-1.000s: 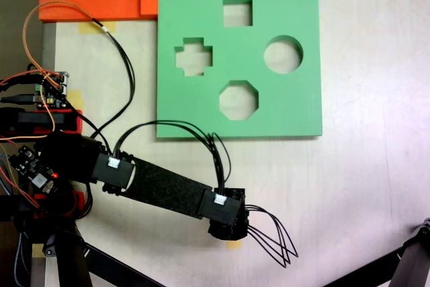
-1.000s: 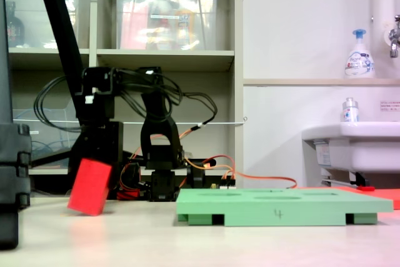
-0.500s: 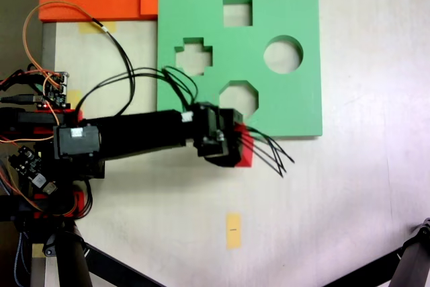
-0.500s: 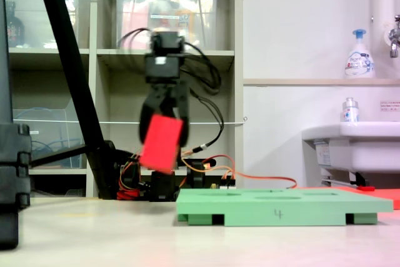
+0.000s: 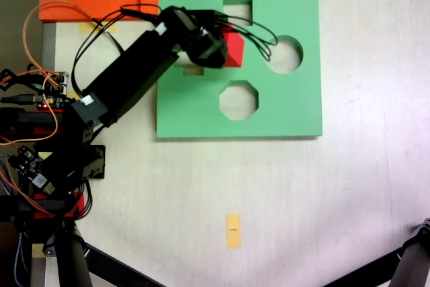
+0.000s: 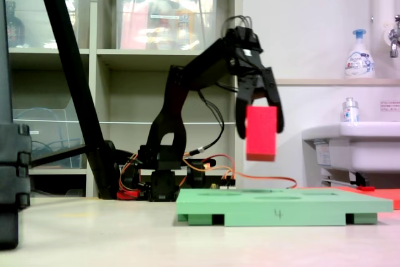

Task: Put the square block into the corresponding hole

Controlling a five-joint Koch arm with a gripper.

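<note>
One red block [image 6: 261, 132], pinched between the gripper's [image 6: 259, 130] two fingers, hangs well above the green board [image 5: 295, 109] near the frame's upper middle; I would line it over the square hole [image 5: 240, 6] squarely before lowering.

Lab/utility rm: storage shelves [image 6: 162, 54], sink [image 6: 350, 148], soap bottle [image 6: 359, 54].

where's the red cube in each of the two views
Fixed view from above: the red cube sits upper centre, over the green board, just below the square cut-out.
Fixed view from the side: the cube hangs centre-right in the gripper, above the board.
Shared landmark: the green board.
</note>
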